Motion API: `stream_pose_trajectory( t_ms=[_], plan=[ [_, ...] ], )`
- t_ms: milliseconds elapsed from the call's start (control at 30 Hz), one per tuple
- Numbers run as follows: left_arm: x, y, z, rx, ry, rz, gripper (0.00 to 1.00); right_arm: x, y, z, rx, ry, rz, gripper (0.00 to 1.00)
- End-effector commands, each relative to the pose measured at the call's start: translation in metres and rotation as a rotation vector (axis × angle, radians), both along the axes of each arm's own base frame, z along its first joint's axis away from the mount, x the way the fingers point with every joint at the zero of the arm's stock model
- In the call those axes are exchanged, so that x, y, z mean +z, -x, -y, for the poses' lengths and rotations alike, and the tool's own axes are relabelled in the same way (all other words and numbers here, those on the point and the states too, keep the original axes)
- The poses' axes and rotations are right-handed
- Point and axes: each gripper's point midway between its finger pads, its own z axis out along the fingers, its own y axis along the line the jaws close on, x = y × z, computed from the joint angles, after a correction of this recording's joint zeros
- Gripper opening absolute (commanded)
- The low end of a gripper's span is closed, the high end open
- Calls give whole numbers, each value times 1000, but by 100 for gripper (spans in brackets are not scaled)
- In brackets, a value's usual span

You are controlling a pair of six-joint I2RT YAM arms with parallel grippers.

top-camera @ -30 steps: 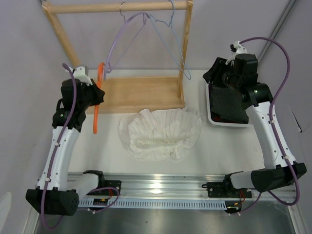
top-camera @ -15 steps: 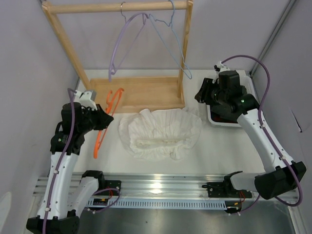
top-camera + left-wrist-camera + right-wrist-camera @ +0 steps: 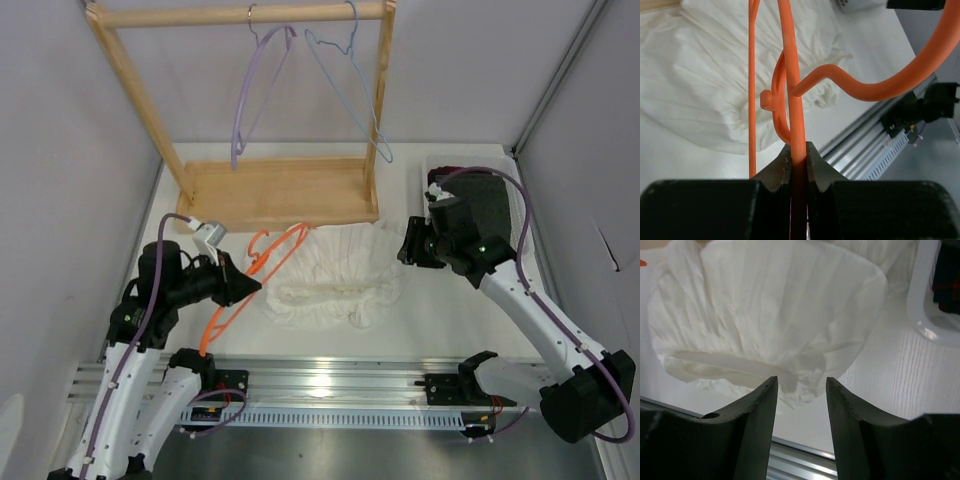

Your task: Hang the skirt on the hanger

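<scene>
White table [image 3: 450,310] spans mid-frame. At lower left, the left gripper [image 3: 797,150] is clamped tight on the orange hanger [image 3: 790,75], whose far end reaches over the left edge of the skirt [image 3: 340,265]. The right gripper [image 3: 801,381], jaws partly open and empty, hovers at the skirt's right edge. The skirt lies crumpled at centre, just below the wooden rack [image 3: 270,190].

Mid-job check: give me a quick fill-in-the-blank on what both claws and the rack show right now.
The left claw is shut on the ______ hanger.
The right claw is ______, above the skirt.
Counting the lilac hanger and blue hanger, the rack carries ______ hangers.
Missing words: orange; open; two.
</scene>
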Motion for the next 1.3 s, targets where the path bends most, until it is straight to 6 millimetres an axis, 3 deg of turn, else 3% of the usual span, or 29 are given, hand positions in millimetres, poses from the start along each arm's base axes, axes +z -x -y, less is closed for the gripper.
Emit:
stream_pose_trajectory(
  t_ms=[0, 267, 400, 633, 833, 1267],
  plan=[
    [20, 20, 29, -203, 69, 69, 0, -7, 12, 6, -43, 0, 0, 49],
    [6, 38, 74, -405, 1, 39, 0, -32, 34, -19, 16, -46, -76, 49],
    [3, 38, 82, -433, -43, 32, 0, -45, 42, -36, 43, -51, -107, 49],
    [0, 38, 80, -446, -95, 22, 0, -64, 46, -46, 45, -42, -122, 48],
    [12, 36, 76, -423, -99, 58, 0, -73, 47, -51, 50, -32, -131, 48],
    [6, 63, 70, -504, -87, -3, 0, -88, 43, -53, 33, 6, -144, 44]
  ],
)
